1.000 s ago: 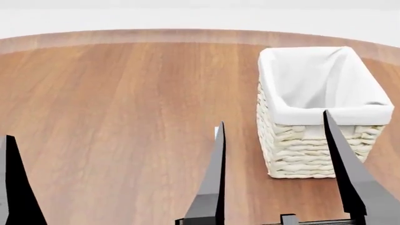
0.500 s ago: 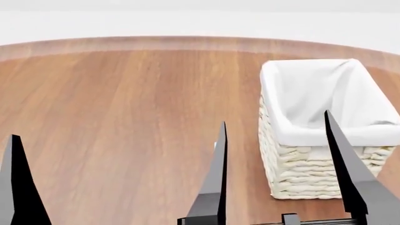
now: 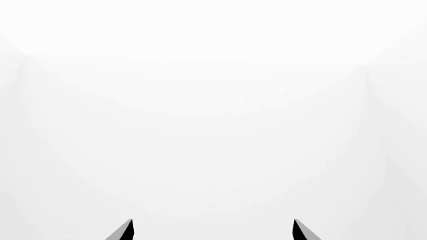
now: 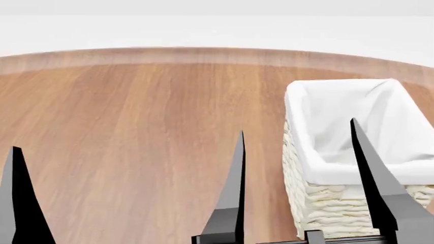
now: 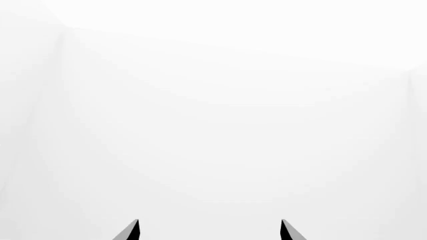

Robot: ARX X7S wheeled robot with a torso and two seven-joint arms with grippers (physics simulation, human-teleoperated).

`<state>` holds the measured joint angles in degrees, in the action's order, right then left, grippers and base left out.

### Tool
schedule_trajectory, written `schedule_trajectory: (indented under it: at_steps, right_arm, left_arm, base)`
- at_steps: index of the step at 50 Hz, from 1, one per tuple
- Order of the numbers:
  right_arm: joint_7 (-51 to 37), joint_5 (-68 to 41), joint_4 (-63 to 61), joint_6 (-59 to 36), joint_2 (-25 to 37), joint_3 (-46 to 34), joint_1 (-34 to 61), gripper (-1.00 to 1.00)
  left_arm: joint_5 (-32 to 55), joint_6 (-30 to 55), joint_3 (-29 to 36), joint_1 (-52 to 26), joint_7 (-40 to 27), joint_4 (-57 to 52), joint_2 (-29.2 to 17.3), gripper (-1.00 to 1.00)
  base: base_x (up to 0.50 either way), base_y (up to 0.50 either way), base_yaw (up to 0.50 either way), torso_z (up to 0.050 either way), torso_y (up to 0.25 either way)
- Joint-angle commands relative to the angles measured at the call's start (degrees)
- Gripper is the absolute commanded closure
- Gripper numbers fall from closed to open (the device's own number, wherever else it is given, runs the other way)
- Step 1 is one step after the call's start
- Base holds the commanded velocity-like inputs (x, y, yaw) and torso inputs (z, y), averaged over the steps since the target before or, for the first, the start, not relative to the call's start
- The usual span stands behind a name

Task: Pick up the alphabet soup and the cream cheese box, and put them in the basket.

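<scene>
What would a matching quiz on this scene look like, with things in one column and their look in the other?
Things:
1. basket
2. cloth liner
3. table
4. right gripper

Looks:
a. brown wood
b. black, open
c. cream, woven
d. white, folded over a rim

Pairs: 1-c, 2-d, 3-a, 4-b

The basket (image 4: 318,203) stands on the desk (image 4: 135,132) ahead of me and to my right, near the desk's right side and well short of its far edge. My right gripper (image 4: 298,137) points forward just left of and in front of the basket, its right finger overlapping the basket's near wall. My left gripper (image 3: 212,227) sits off to the left; bare desk lies before it.
</scene>
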<state>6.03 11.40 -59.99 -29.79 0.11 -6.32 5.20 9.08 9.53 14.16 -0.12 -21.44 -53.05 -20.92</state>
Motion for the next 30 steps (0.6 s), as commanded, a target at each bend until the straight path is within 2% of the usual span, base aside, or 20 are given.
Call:
schedule_trajectory:
  at_steps: [1, 23, 30]
  right_arm:
    - [0.0, -0.1, 0.0, -0.1, 0.0, 0.1, 0.0, -1.0]
    - [-0.7, -1.3, 0.0, -0.5, 0.1, 0.9, 0.0, -1.0]
    - [-1.7, -2.1, 0.0, 0.6, 0.1, 1.5, -0.4, -1.0]
  left_arm:
    - [0.0, -0.8, 0.3, 0.1, -0.3, 0.8, -0.3, -1.0]
    - [1.2, -0.6, 0.7, -0.4, -0.8, 1.1, -0.6, -1.0]
    - [0.6, 0.1, 1.2, -0.7, -1.1, 1.0, -0.8, -1.0]
  base:
    - [0.18, 0.0, 0.0, 0.0, 0.0]
    - [0.18, 0.0, 0.0, 0.0, 0.0]
    - [0.03, 0.0, 0.0, 0.0, 0.0]
